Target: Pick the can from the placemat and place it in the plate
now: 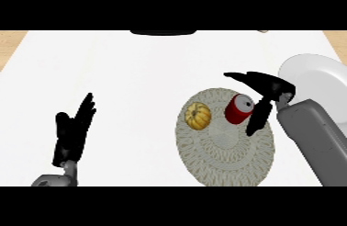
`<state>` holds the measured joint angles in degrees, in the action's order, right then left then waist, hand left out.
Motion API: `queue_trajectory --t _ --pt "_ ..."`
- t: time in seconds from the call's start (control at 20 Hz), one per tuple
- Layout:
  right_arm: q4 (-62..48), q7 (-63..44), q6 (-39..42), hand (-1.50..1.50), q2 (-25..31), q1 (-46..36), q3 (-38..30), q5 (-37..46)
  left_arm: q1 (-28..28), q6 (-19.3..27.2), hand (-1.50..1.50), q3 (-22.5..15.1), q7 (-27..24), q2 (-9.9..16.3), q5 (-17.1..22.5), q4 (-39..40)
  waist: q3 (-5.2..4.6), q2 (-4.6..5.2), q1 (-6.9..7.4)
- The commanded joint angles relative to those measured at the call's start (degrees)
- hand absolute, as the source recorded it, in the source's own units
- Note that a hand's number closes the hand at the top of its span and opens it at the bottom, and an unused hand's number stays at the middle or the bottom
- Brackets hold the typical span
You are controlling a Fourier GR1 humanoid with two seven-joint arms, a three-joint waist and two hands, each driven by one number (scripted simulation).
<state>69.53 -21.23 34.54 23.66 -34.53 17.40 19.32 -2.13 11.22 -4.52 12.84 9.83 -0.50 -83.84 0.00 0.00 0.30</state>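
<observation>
Head view of a white surface (136, 73) carrying a round woven placemat (227, 151). A red can (237, 109) stands upright on the placemat's upper right part, its silver end facing up. A small yellow-brown gourd-like object (198, 115) rests on the placemat to the left of the can, apart from it. The right hand (267, 89) brackets the can, fingers extended above it and thumb reaching down just beside its right side; contact cannot be confirmed. A white plate (315, 78) sits at the right edge, behind this hand. The left hand (71, 128) rests at lower left, fingers straight and pointing up.
</observation>
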Motion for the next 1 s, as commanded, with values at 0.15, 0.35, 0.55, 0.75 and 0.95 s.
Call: queue_trajectory --t 0.15,0.35,0.55,0.75,0.95 --pt "-2.6 2.1 -0.4 -1.5 -5.0 1.3 -1.5 7.0 -1.6 -2.1 0.0 2.5 -1.0 0.1 -0.6 1.7 0.0 0.04 -0.02" --pt "-0.4 2.0 2.6 -1.5 -4.1 2.3 -4.8 7.4 2.0 0.8 0.0 -0.5 3.7 -2.0 -3.9 -6.4 0.01 -0.04 -0.01" --pt "-2.1 7.2 2.7 1.5 -3.6 -1.4 -3.7 10.9 -0.5 0.4 0.0 -0.1 2.1 -2.4 -4.7 -2.1 0.01 0.03 0.08" --pt "-8.4 14.1 -4.8 1.5 -5.5 -0.7 -3.2 17.1 -0.9 -1.4 0.0 1.3 3.3 -2.0 -3.4 -1.9 0.02 0.06 0.18" --pt "-11.7 16.7 -10.3 1.5 -5.3 -1.4 -4.7 20.5 -1.2 -2.2 0.0 3.3 2.2 -1.2 -2.3 -1.9 0.02 0.11 0.25"
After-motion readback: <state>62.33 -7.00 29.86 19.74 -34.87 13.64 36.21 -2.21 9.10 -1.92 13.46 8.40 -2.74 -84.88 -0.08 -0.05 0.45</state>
